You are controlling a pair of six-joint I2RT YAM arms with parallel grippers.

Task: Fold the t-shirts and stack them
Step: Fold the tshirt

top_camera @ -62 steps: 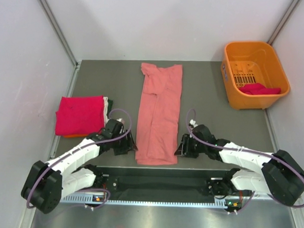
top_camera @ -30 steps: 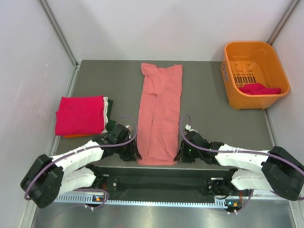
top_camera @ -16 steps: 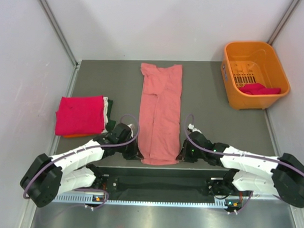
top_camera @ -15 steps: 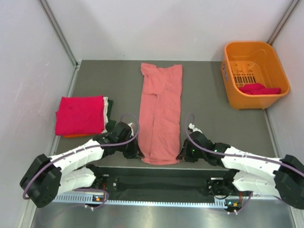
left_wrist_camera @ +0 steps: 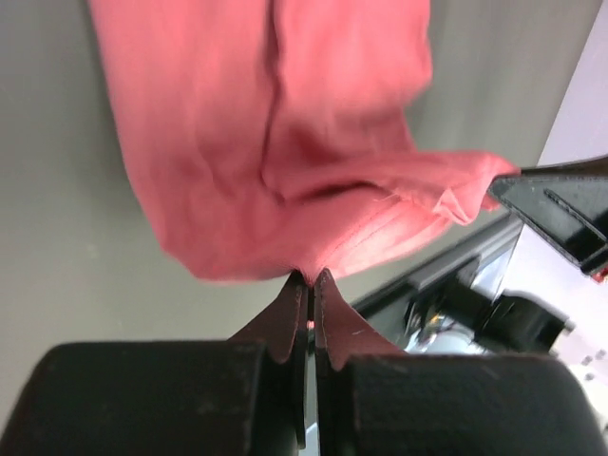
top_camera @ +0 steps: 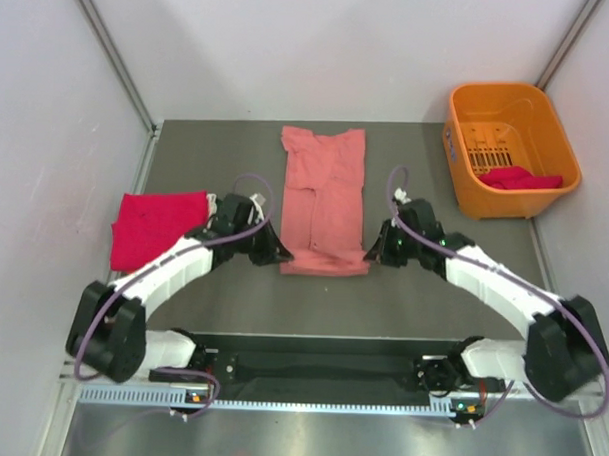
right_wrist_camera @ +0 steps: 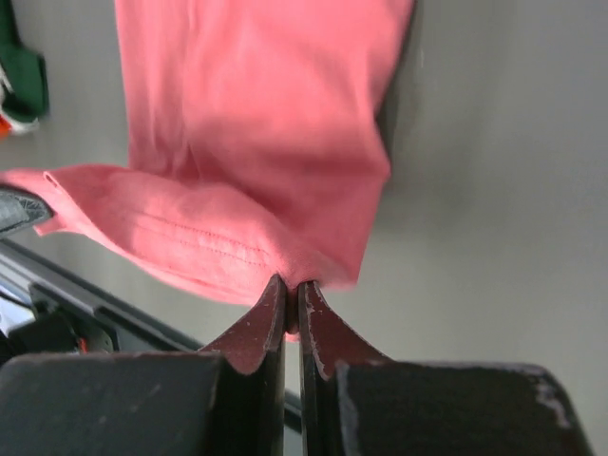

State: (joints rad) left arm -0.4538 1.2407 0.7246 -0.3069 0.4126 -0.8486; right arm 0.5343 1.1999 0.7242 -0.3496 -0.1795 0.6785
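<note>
Pinching the pink shirt (top_camera: 324, 189) at both near hem corners: left fingers (left_wrist_camera: 285, 323) squeezed narrow on the cloth, right fingers (right_wrist_camera: 261, 332) likewise. Hem held up off the counter (top_camera: 422, 302), cloth looping beneath it, collar end flat mid-counter toward the far side. Over at far left, a folded magenta shirt (top_camera: 156, 231).

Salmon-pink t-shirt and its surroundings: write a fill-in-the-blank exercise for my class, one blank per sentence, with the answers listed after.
1. The salmon-pink t-shirt is gripped at its near edge by ____ of the two grippers.
2. The left gripper and the right gripper each have their fingers ____ on the cloth.
3. In the top view, the folded magenta-red t-shirt lies to the ____ of the salmon-pink t-shirt.
4. A crumpled magenta-red garment lies inside the orange ____.
Missing words: both; shut; left; basket.
</note>
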